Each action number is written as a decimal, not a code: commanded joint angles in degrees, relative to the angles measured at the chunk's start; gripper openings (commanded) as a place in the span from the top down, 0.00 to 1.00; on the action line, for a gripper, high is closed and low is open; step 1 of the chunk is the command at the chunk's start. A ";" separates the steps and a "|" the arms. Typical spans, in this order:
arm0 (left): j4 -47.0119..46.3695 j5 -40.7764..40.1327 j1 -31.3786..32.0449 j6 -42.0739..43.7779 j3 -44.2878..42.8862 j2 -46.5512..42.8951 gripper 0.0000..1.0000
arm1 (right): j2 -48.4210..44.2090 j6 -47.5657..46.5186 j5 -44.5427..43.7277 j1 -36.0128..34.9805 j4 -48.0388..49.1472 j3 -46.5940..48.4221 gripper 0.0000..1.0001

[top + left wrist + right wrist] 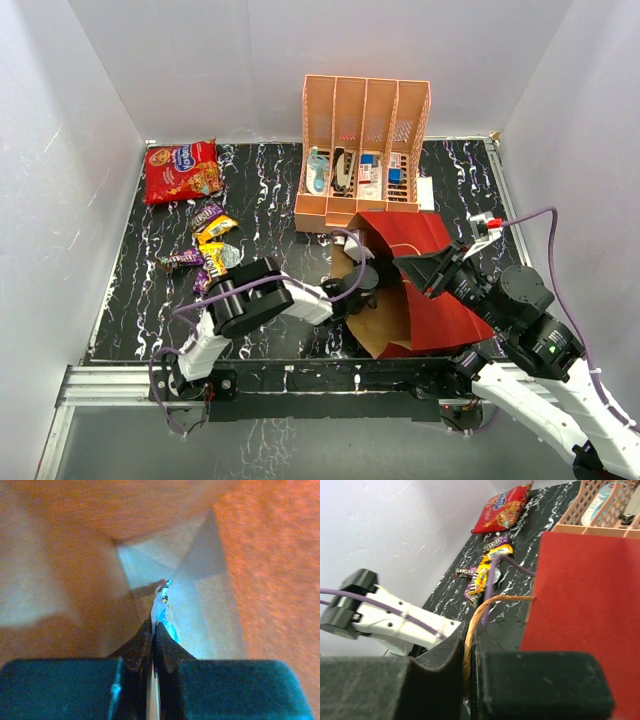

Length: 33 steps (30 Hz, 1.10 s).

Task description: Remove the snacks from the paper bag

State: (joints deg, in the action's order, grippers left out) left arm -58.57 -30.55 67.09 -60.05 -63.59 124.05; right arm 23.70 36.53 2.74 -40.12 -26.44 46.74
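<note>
Left hand (154, 628) is pinching a bluish packet (161, 608) inside the paper bag (445, 312), right hand (470, 636) clamping its handle (492, 602); I'm seeing other snacks (182, 172) lying out upper left

Black white-veined marble-pattern tabletop (270, 190). Far left corner: large red cookie bag (182, 171), flat. Nearer: cluster of small yellow, brown and purple packets (210, 245). Far centre: peach slotted plastic rack (365, 150), upright. Right of centre: red paper bag (400, 235), tipped over
</note>
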 commanded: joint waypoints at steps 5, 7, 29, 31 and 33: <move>-5.48 -0.04 3.86 7.39 10.49 -14.80 1.00 | 0.16 -3.91 -5.15 -0.05 -0.99 1.60 0.92; -4.47 -1.00 4.87 7.59 12.85 -17.04 1.00 | 0.99 -4.69 -5.32 -0.05 -1.15 1.76 0.92; 32.76 10.51 7.31 22.23 30.15 -67.17 1.00 | -0.86 -8.78 -15.44 -0.05 -4.65 2.82 0.92; 40.44 11.45 7.23 26.82 28.38 -74.19 1.00 | -1.15 -8.89 -16.91 -0.05 -5.72 3.14 0.92; 49.01 9.82 7.17 31.20 24.92 -78.56 1.00 | -2.06 -9.21 -17.83 -0.05 -5.56 3.13 0.92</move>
State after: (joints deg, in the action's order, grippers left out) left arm -26.92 -22.09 74.22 -40.01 -33.36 53.87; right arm 23.24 29.19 -11.29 -40.12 -33.01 46.96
